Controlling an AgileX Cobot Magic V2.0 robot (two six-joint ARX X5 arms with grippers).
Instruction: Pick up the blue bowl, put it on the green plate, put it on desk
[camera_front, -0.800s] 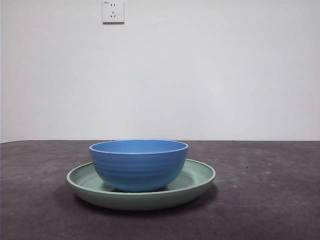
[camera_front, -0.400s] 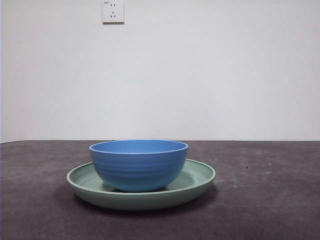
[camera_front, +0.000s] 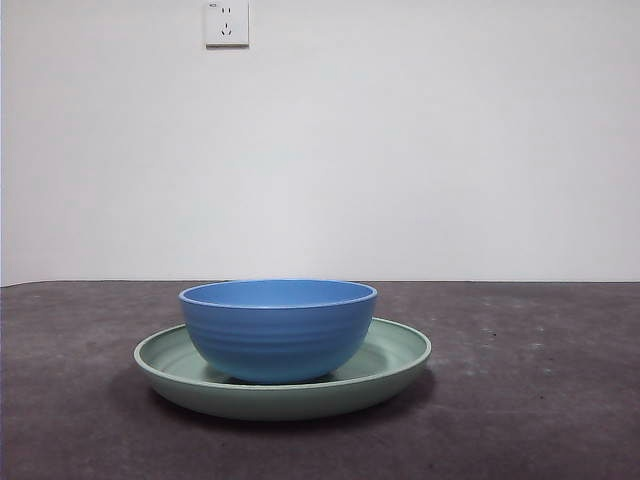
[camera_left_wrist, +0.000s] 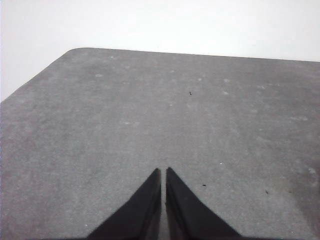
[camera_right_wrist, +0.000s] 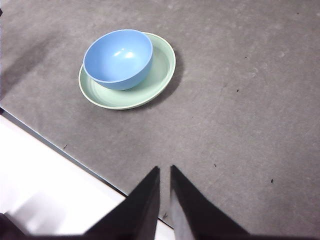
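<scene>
The blue bowl (camera_front: 278, 330) stands upright inside the green plate (camera_front: 395, 362), a little off the plate's centre, and both rest on the dark grey desk (camera_front: 540, 400). The right wrist view shows the same bowl (camera_right_wrist: 118, 58) on the plate (camera_right_wrist: 161, 70) from above, well away from my right gripper (camera_right_wrist: 164, 170), whose jaws are shut with nothing between them. My left gripper (camera_left_wrist: 163, 171) is shut too and hangs over bare desk (camera_left_wrist: 150, 110), with neither bowl nor plate in its view. No arm shows in the front view.
A white wall with a socket (camera_front: 226, 22) rises behind the desk. The desk's edge (camera_right_wrist: 60, 146) runs close by the right gripper, with a white surface beyond it. A rounded desk corner (camera_left_wrist: 70, 51) shows in the left wrist view.
</scene>
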